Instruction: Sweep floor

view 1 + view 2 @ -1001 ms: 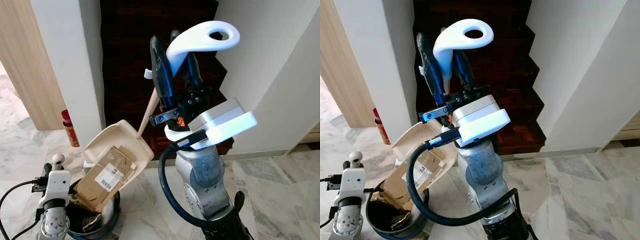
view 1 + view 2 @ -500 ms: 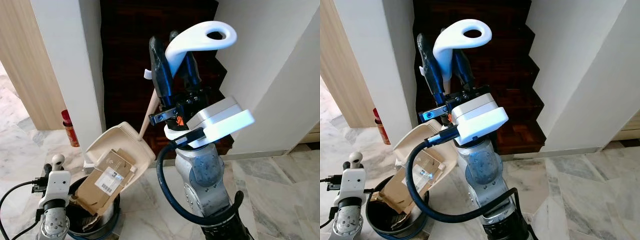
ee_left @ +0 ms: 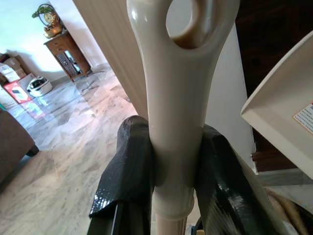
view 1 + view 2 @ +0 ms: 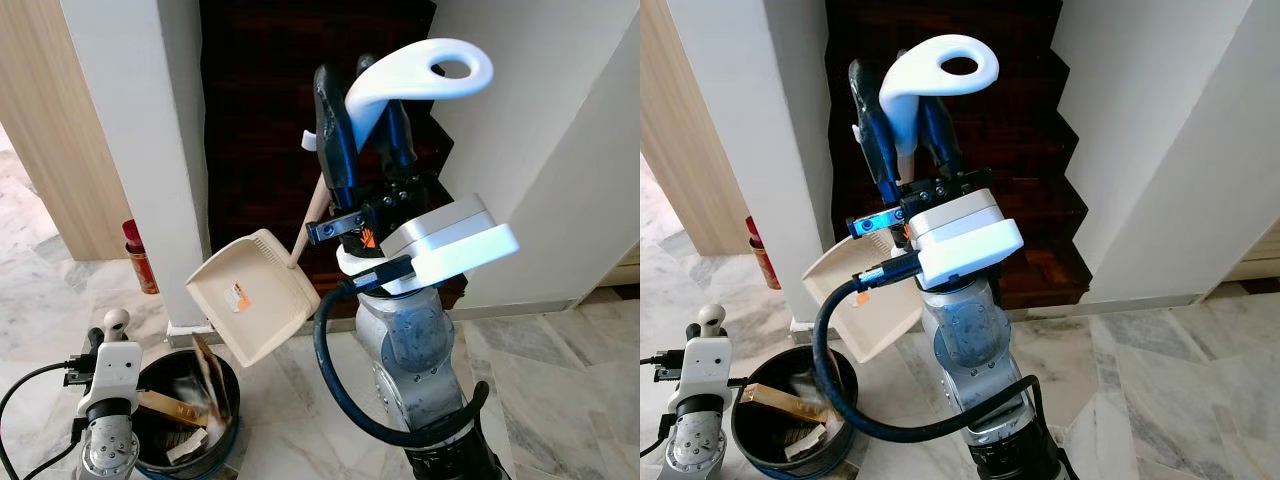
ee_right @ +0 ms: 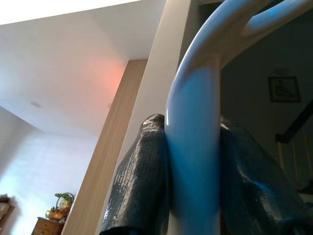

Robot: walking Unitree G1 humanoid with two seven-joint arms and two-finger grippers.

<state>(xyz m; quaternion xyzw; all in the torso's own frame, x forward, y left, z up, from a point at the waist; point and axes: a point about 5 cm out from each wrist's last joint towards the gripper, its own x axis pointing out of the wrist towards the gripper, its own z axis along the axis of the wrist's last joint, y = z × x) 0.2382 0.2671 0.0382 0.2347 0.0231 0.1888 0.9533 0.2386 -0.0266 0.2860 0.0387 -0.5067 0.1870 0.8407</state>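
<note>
1. Left eye view: right gripper [image 4: 365,130], fingers clenched on the white handle [image 4: 420,75]; dustpan [image 4: 255,295] tilted above the bin [image 4: 185,415]'s rim.
2. Left wrist view: left gripper [image 3: 173,166], fingers clenched on the beige handle [image 3: 178,103].
3. The dustpan is already empty.

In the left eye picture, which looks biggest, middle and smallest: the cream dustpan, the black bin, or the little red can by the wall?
1. Cream plastic dustpan, held up nearer the camera, so its lead over the bin is unsure.
2. Round black bin, partly cut off by the picture edge.
3. Red can, clearly smallest.
</note>
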